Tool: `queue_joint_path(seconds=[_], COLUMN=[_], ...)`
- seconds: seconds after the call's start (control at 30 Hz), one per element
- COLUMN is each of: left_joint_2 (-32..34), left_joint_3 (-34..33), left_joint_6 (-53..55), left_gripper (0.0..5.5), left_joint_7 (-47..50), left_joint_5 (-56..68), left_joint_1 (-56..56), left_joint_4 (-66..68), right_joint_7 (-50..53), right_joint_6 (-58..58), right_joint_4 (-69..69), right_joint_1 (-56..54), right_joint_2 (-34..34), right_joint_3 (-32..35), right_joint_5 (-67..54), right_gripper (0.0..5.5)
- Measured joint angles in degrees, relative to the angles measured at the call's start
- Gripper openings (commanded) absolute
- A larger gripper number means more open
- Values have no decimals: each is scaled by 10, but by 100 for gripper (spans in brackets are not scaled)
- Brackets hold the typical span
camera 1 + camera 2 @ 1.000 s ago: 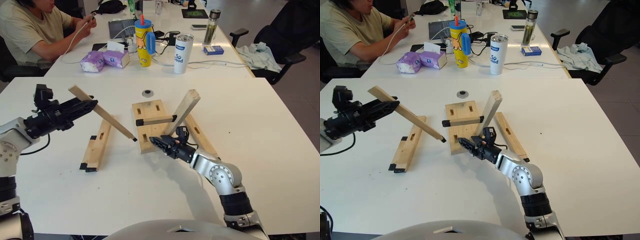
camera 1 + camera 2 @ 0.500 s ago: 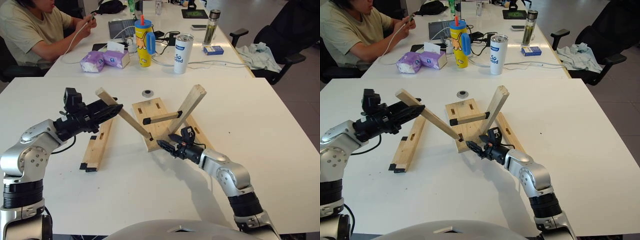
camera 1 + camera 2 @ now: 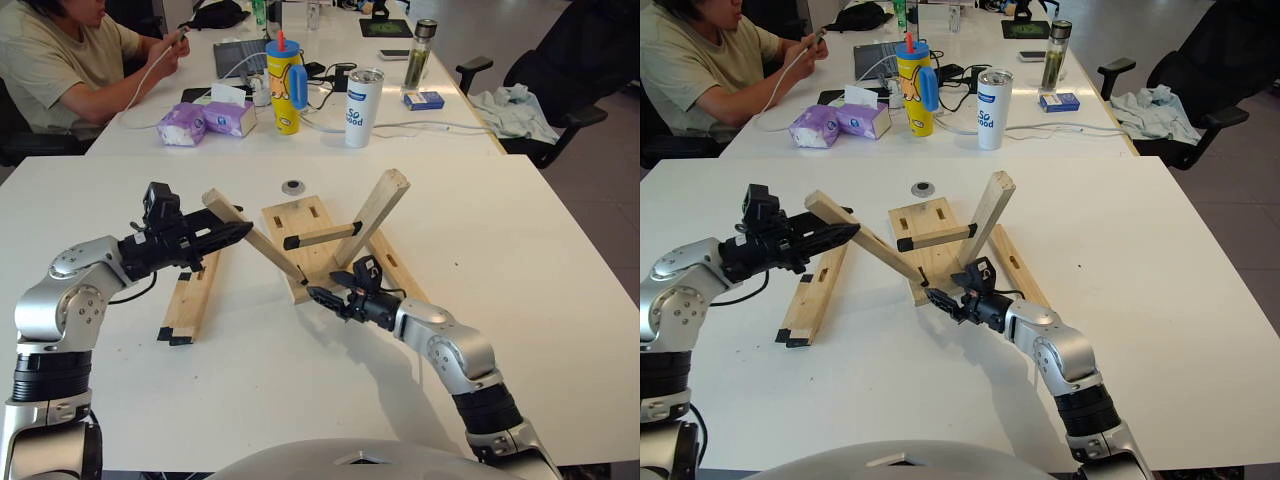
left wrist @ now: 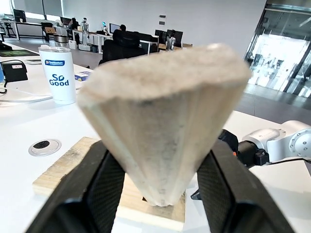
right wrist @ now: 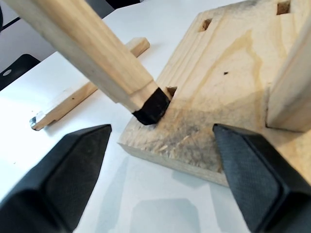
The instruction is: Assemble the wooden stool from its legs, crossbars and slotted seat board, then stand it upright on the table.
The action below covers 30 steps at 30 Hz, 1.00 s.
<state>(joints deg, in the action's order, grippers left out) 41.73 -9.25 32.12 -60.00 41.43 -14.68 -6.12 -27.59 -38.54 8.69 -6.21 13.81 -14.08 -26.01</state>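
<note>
The left gripper (image 3: pixel 228 233) had swung its clamped leg (image 3: pixel 268 254) rightward, so the black tip (image 5: pixel 151 108) sat at the near slot (image 5: pixel 171 91) of the seat board (image 3: pixel 308 214), perhaps not yet seated. The leg slanted up to the left, and the right gripper (image 3: pixel 322 297) stood wide open just near of the tip.

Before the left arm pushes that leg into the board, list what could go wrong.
1. The leg in the left gripper is slanted, its black tip at the rim of the slot: it may jam or skid off.
2. The right gripper is open at the near edge of the seat board, so the board could slide.
</note>
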Motion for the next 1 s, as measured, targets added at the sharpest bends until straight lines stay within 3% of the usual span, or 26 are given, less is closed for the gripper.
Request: queue_joint_path(seconds=[0.47, 1.0], left_joint_2=[54, 12], left_joint_3=[92, 174], left_joint_6=[18, -74], left_gripper=[207, 207], left_joint_7=[-8, 7], left_joint_5=[-84, -135], left_joint_1=[-75, -91], left_joint_4=[-73, -9], right_joint_7=[7, 12], right_joint_6=[-10, -34], right_joint_4=[9, -9], right_joint_1=[5, -7], right_joint_2=[-2, -6], right_joint_3=[-7, -20], right_joint_5=[9, 18], right_gripper=[387, 387])
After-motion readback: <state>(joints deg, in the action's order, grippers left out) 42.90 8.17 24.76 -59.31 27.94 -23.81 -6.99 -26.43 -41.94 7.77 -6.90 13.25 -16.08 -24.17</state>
